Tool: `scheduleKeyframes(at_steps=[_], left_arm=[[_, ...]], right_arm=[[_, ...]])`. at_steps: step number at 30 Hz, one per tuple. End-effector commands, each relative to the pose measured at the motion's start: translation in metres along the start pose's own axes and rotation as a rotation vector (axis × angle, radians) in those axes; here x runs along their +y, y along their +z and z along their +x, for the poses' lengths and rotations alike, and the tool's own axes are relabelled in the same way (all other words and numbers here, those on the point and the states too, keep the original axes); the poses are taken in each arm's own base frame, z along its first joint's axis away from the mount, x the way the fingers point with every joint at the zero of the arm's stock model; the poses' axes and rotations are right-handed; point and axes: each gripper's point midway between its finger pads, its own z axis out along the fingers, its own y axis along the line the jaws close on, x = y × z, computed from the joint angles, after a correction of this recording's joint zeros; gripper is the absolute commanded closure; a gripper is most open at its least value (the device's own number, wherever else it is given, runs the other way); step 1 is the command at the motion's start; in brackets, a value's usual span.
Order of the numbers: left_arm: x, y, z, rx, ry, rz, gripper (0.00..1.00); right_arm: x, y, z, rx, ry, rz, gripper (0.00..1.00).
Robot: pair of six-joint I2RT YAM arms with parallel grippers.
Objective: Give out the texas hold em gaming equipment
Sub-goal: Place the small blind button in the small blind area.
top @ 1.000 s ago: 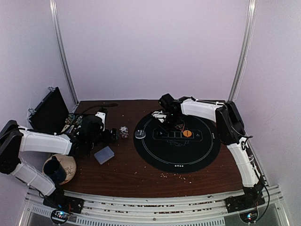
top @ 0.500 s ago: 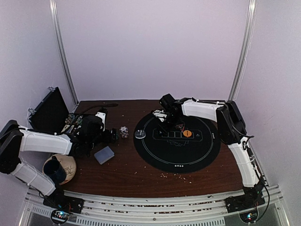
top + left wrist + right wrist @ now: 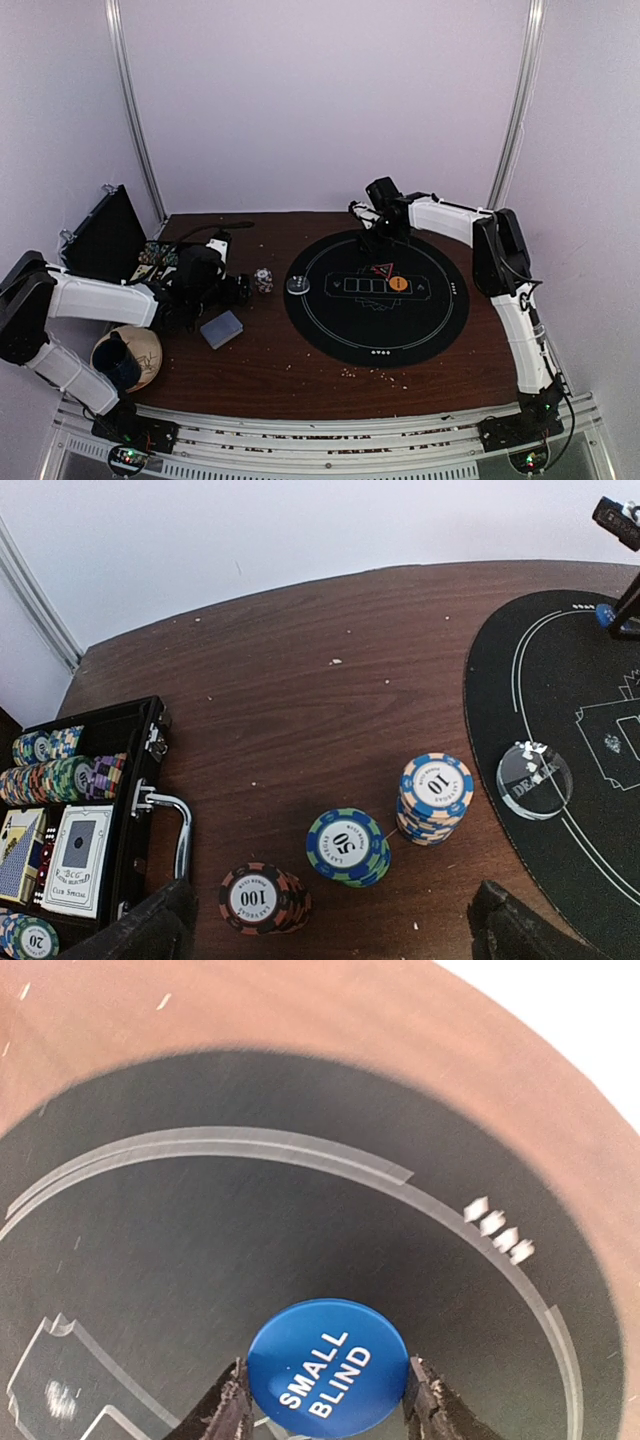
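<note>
My right gripper (image 3: 328, 1407) is shut on a blue "SMALL BLIND" disc (image 3: 328, 1365), held just above the far part of the black mat (image 3: 200, 1250); the top view shows this gripper (image 3: 374, 228) at the mat's far edge. An orange disc (image 3: 398, 283) and a red triangle marker (image 3: 383, 268) lie mid-mat. My left gripper (image 3: 330, 935) is open and empty over three chip stacks marked 100 (image 3: 262, 897), 50 (image 3: 347, 846) and 10 (image 3: 435, 795). A grey-blue card deck (image 3: 221, 328) lies on the table near my left arm.
An open black case (image 3: 130, 780) with more chips and cards stands at the left. A clear dealer disc (image 3: 534, 780) sits on the mat's left edge. A dark mug on a round board sits at the near left corner. Small crumbs dot the wooden table (image 3: 270, 360).
My right gripper has moved from the middle-left of the mat to its far edge, carrying the blue disc. The left arm has barely moved.
</note>
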Motion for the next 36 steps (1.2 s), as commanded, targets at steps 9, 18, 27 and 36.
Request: scheduleKeyframes(at_steps=[9,18,27,36], left_arm=[[-0.002,0.003,-0.013,-0.031,-0.002,-0.010,0.02],[-0.003,0.004,-0.011,-0.026,-0.003,-0.012,0.02],[-0.003,0.004,-0.012,-0.026,-0.004,-0.010,0.02],[-0.003,0.004,-0.011,-0.025,-0.003,-0.010,0.02]], right_arm=[[-0.052,0.036,-0.007,-0.041,0.063,0.171,0.49],[-0.074,0.052,0.003,-0.027,0.081,0.242,0.47],[-0.088,0.051,-0.006,-0.054,0.119,0.240,0.44],[-0.085,0.052,-0.006,-0.047,0.127,0.216,0.43]])
